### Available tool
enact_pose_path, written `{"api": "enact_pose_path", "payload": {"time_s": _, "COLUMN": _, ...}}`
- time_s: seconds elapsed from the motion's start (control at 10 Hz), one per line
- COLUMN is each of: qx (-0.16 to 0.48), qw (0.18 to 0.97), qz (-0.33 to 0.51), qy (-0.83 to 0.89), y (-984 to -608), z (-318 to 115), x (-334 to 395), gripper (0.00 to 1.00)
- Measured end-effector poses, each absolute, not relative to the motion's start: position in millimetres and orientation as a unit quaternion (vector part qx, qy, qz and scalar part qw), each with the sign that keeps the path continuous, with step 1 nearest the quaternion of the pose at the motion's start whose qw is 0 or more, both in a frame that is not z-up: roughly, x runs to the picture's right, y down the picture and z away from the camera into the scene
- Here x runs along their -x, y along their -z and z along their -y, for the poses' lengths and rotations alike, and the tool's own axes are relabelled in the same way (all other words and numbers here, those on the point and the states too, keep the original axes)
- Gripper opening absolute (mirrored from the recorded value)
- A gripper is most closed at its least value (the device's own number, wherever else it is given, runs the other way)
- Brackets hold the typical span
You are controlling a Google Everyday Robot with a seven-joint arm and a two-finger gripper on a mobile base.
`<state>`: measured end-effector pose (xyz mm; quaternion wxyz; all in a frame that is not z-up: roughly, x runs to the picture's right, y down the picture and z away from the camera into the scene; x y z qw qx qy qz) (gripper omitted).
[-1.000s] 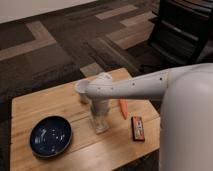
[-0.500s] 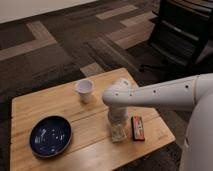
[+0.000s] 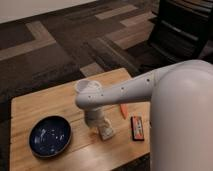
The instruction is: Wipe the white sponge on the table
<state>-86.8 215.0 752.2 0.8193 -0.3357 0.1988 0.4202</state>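
The table (image 3: 40, 105) is a light wood top with an angled corner. My white arm reaches in from the right, and the gripper (image 3: 99, 125) points down onto the middle of the table. A small whitish block, the white sponge (image 3: 106, 133), lies on the wood right at the gripper's lower right tip, touching it. The wrist does not hide the gripper's tip.
A blue bowl (image 3: 50, 136) sits at the front left. A white cup (image 3: 87, 87) stands just behind the arm. An orange stick (image 3: 123, 111) and a dark red-edged bar (image 3: 137, 127) lie to the right of the sponge. A dark chair (image 3: 182, 30) stands on the carpet at the back right.
The gripper swept right across the table, then came back left toward the middle. The sponge moved with it. The bowl, cup and bar stayed put.
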Motion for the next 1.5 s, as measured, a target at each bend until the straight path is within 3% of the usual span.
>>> {"api": "enact_pose_path", "payload": {"time_s": 0.2, "qx": 0.326, "qw": 0.841, "qz": -0.172, "qy": -0.395, "y": -757, "z": -193, "x": 115, "gripper": 0.00}}
{"api": "enact_pose_path", "payload": {"time_s": 0.5, "qx": 0.303, "qw": 0.842, "qz": -0.177, "qy": -0.411, "y": -764, "z": -170, "x": 98, "gripper": 0.00}}
{"api": "enact_pose_path", "payload": {"time_s": 0.8, "qx": 0.300, "qw": 0.834, "qz": -0.186, "qy": -0.424, "y": -764, "z": -168, "x": 87, "gripper": 0.09}}
{"api": "enact_pose_path", "payload": {"time_s": 1.1, "qx": 0.300, "qw": 0.834, "qz": -0.186, "qy": -0.425, "y": -764, "z": -168, "x": 86, "gripper": 0.52}}
{"api": "enact_pose_path", "payload": {"time_s": 1.3, "qx": 0.299, "qw": 0.833, "qz": -0.187, "qy": -0.426, "y": -765, "z": -167, "x": 85, "gripper": 0.74}}
{"api": "enact_pose_path", "payload": {"time_s": 1.5, "qx": 0.299, "qw": 0.833, "qz": -0.187, "qy": -0.426, "y": -765, "z": -167, "x": 85, "gripper": 0.80}}
